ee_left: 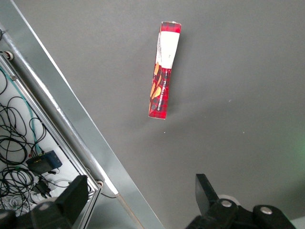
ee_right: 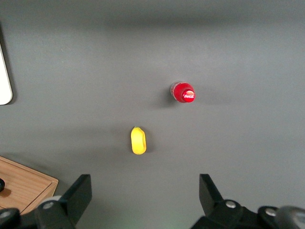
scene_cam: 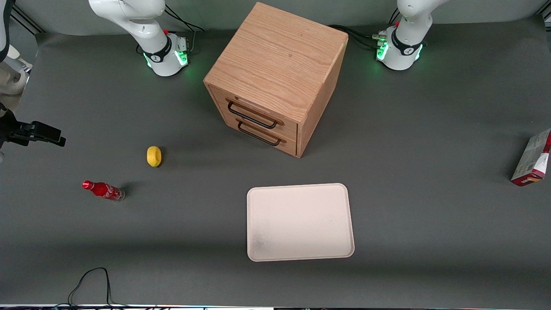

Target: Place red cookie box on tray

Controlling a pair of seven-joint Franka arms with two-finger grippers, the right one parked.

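Dark grey matting covers your table [scene_cam: 430,129], with a grey wall strip at the edge farthest from the front camera.

Front view, items you have:
- Wooden drawer cabinet [scene_cam: 275,77], two drawers with dark wire handles, mid-table, turned at an angle.
- Pale cream-pink tray [scene_cam: 300,222], flat and bare, nearer the camera than the cabinet, a grey smudge at one corner.
- Red cookie box [scene_cam: 533,158], at the working arm's end of the table, partly cut off by the frame edge, well apart from the tray.
- Yellow lemon-like fruit [scene_cam: 154,156] and small red soda bottle [scene_cam: 103,190], toward the parked arm's end.
- Black cable [scene_cam: 90,284] looping at the table's near edge.
- The working arm's gripper does not show here.

Left wrist view:
- The cookie box lies flat on the mat, alone, white panel toward one end.
- Your gripper [ee_left: 140,200] hangs above the mat, fingers spread wide, holding nothing, clear of the box.
- Metal table edge [ee_left: 62,109], with tangled cables [ee_left: 21,143] past it.

Right wrist view:
- Fruit and bottle on the mat; a tray corner and a cabinet corner at the frame's margins.
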